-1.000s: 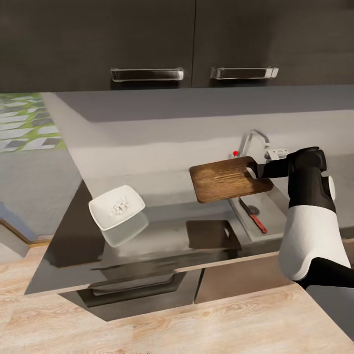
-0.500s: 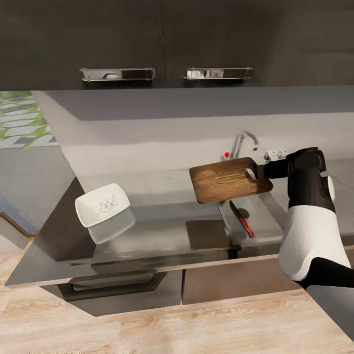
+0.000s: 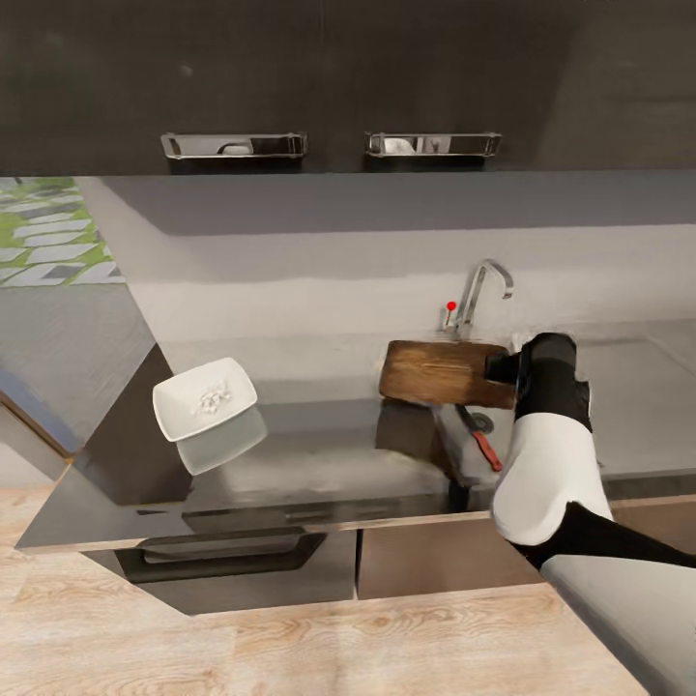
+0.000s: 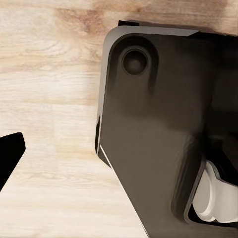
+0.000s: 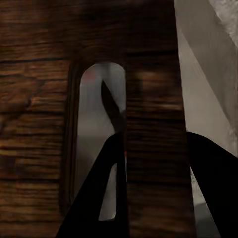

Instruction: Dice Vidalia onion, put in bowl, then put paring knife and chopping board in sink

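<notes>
Dark brown wood-grain chopping board with handle slot, pinched at slot end by right gripper, held over sink, paring knife inside, white bowl of diced onion on countertop, left gripper's jaw state unclear

Dark handled cabinets, pale wood floor

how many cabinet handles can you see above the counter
2. Both are chrome bars on the dark upper cabinets in the head view: the left handle above the bowl, and the right handle above the tap. More may lie outside the frame.
</notes>
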You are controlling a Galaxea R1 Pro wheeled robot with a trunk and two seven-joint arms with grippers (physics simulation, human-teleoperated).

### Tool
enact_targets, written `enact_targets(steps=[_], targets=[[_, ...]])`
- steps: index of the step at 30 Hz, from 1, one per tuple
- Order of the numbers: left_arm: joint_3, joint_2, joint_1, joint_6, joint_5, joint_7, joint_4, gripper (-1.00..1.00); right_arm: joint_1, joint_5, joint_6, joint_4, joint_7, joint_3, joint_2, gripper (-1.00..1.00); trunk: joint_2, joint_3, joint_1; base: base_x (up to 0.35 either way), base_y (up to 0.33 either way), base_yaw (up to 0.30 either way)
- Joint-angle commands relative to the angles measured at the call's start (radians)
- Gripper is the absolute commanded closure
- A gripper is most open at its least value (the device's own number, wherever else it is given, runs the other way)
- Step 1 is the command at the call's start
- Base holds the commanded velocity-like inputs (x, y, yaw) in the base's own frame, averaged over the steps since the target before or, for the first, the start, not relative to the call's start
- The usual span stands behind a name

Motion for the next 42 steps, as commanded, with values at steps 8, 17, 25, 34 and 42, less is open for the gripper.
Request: enact_targets(steps=[8, 17, 25, 34, 42], targets=[[-0.008, 0.0, -0.002, -0.006, 0.01, -0.007, 0.004, -1.0, -0.001, -0.295, -0.211, 0.014, -0.527, -0.224, 0.002, 1.0, -0.002, -0.002, 0.0, 0.0, 0.0, 0.0], [-0.008, -0.004, -0.002, -0.006, 0.01, -0.007, 0.004, -1.0, -0.001, -0.399, -0.387, 0.095, -0.771, -0.284, 0.002, 1.0, -0.002, -0.002, 0.0, 0.0, 0.0, 0.0], [-0.008, -0.014, -0.002, -0.006, 0.01, -0.007, 0.004, -1.0, -0.001, -0.667, -0.637, 0.278, -1.164, -0.279, 0.002, 1.0, -0.002, -0.002, 0.0, 0.0, 0.0, 0.0], [-0.008, -0.015, -0.002, -0.006, 0.01, -0.007, 0.004, -1.0, -0.001, -0.744, -0.687, 0.353, -1.207, -0.277, 0.002, 1.0, -0.002, -0.002, 0.0, 0.0, 0.0, 0.0], [-0.008, -0.014, -0.002, -0.007, 0.01, -0.007, 0.004, -1.0, -0.001, -0.823, -0.688, 0.352, -1.209, -0.277, 0.002, 1.0, -0.002, -0.002, 0.0, 0.131, 0.0, 0.0]])
